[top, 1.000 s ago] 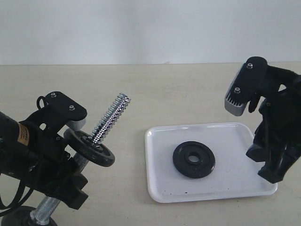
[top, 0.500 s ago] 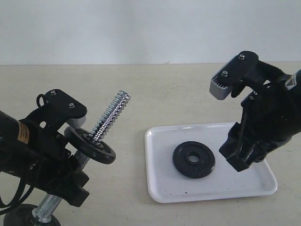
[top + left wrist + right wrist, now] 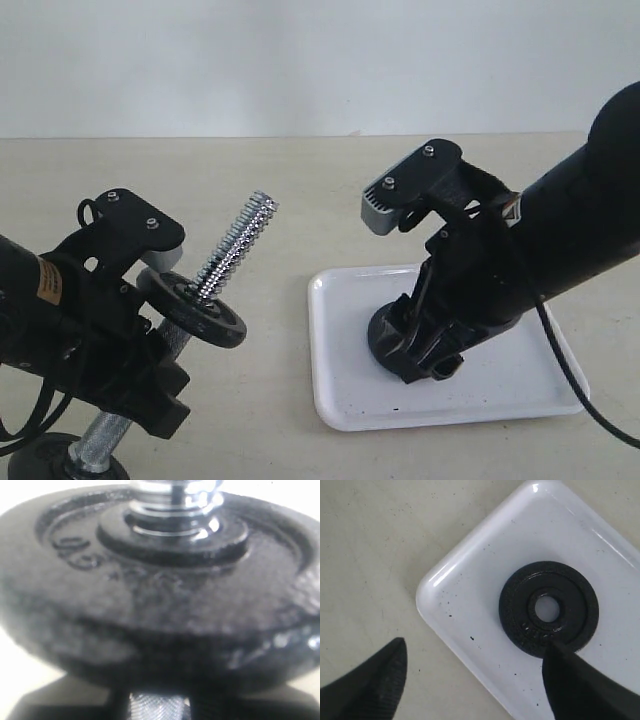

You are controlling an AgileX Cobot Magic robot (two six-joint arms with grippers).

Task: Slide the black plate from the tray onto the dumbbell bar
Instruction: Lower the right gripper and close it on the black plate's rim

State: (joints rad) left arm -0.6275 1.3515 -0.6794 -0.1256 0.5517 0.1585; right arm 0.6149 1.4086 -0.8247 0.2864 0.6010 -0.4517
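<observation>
The black plate (image 3: 548,609) lies flat on the white tray (image 3: 470,595); in the exterior view only its left edge (image 3: 378,335) shows behind my right gripper (image 3: 425,365). That gripper (image 3: 475,645) hangs open well above it, one fingertip (image 3: 560,660) over the plate's rim and the other out over the table. My left gripper (image 3: 150,375) is shut on the knurled middle of the dumbbell bar (image 3: 240,245), which tilts up to the right. One black disc (image 3: 190,308) sits on the bar and fills the left wrist view (image 3: 150,605).
The tray's bare front (image 3: 345,395) lies right of the bar's raised threaded tip (image 3: 262,208). The bar's lower end rests on another black disc (image 3: 40,462) at the table's near left. A pale wall stands behind the beige table (image 3: 300,180).
My right arm has swung left and down from the tray's right edge to over the black plate, and its jaws have spread wider. The left arm and the bar have stayed still.
</observation>
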